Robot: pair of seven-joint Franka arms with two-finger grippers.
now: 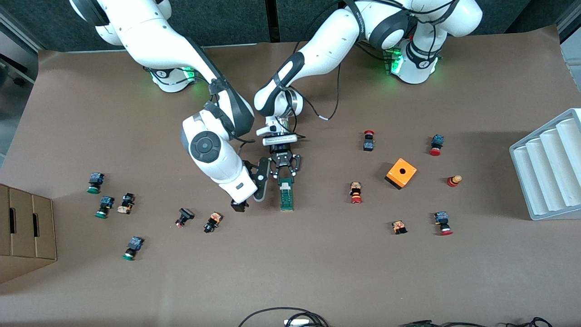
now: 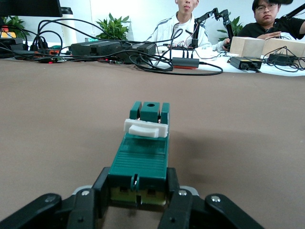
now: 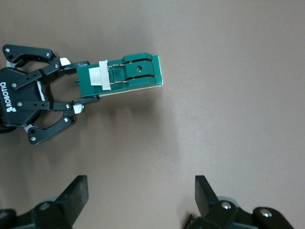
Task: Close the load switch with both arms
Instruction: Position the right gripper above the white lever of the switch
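The load switch [image 1: 286, 196] is a narrow green block lying on the brown table mid-way between the arms. Its white sliding piece [image 2: 147, 128] sits partway along its top. My left gripper [image 1: 285, 174] is shut on the end of the switch that points toward the robots' bases. In the left wrist view, its fingers [image 2: 101, 185] clamp both sides of the switch [image 2: 140, 155]. My right gripper [image 1: 250, 193] is open and empty, just beside the switch toward the right arm's end. The right wrist view shows its own gripper [image 3: 140, 195] spread wide over bare table, with the switch [image 3: 136, 74] and the left gripper [image 3: 88, 82] farther off.
Push-buttons lie scattered: two [image 1: 212, 221] [image 1: 184, 217] close to my right gripper, several [image 1: 356, 192] toward the left arm's end. An orange cube [image 1: 401, 173] stands among the push-buttons, and a white ribbed rack [image 1: 549, 163] and a cardboard box [image 1: 25, 227] stand at the table's ends.
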